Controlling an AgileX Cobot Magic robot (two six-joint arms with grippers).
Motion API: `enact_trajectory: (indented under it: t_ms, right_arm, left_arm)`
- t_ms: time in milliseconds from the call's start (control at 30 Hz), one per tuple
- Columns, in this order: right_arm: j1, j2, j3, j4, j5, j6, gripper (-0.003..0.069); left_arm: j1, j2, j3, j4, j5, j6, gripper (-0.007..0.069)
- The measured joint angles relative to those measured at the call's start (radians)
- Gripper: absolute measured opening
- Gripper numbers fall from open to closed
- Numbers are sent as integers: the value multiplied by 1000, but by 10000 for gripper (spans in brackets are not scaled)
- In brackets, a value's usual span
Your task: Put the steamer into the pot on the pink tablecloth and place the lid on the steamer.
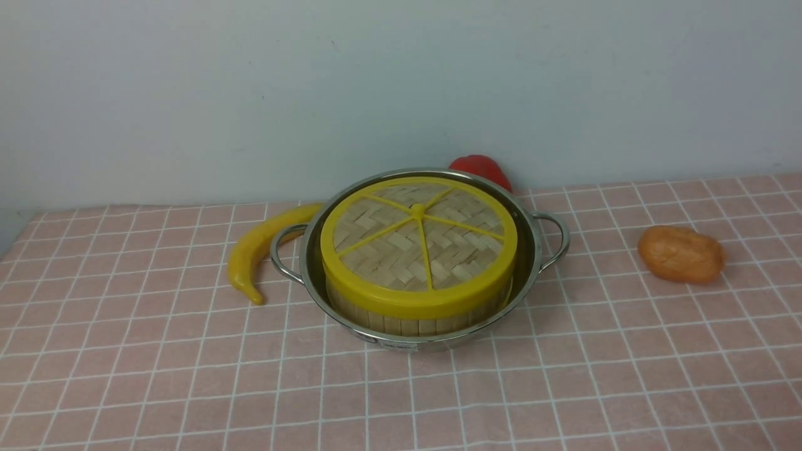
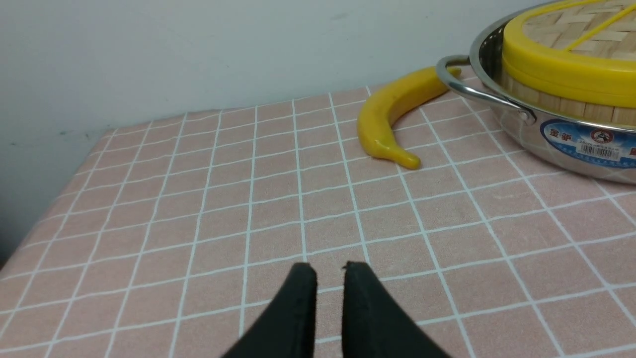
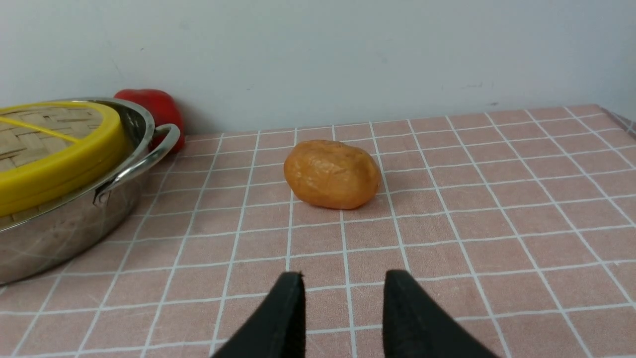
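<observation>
Lid sits on steamer in pot; both grippers apart, empty: left gripper narrowly, right gripper wider.

Staged tabletop: checked cloth, bare wall

A yellow banana lies on its side at the left. A red pepper sits at the back by the pale wall. An orange-brown potato lies alone, well off to the right.

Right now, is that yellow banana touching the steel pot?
Cannot tell. In the left wrist view the banana passes behind the pot handle, hiding any contact; the front view shows the same overlap without a plain gap.
</observation>
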Motion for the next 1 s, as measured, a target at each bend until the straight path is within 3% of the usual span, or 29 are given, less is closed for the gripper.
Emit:
enact_trajectory:
  t_ms: [1000]
  right_arm:
    - [0,0,0,-4,0,-1,242]
  left_arm:
    - [0,0,0,1,0,1,122]
